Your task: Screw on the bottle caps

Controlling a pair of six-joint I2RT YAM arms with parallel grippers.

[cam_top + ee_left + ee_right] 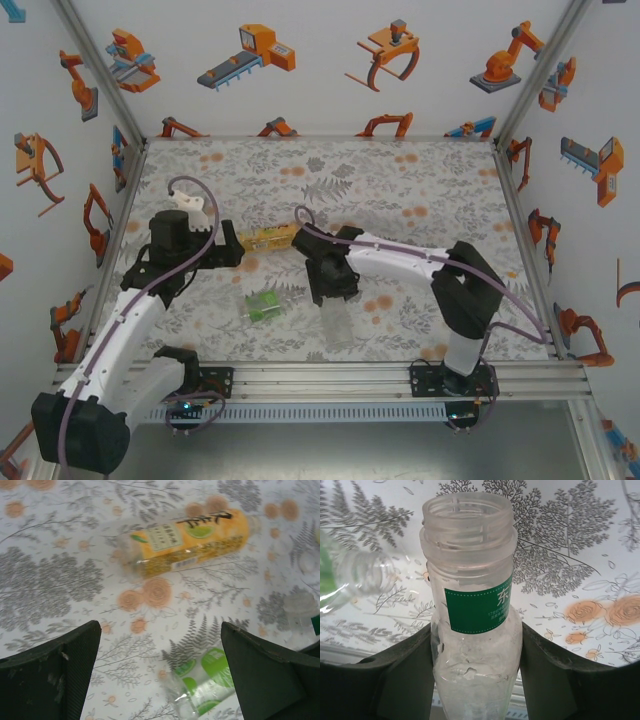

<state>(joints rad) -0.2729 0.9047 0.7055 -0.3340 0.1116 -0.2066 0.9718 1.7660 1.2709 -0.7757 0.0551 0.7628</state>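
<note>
The right tool (pixel 475 628) is gripping the clear bottle (pixel 468 560) by its body, a finger pressing on either side near the green band. The bottle's long axis is running across the way the tool points, and the open threaded mouth is tipped up toward the wrist camera, uncapped. The left tool (pixel 160 630) is standing wide open, holding nothing, with the yellow bottle (pixel 190 542) lying crosswise ahead of it on the surface (pixel 45 580). By my judgement a cap is going to have to meet that mouth along the axis
</note>
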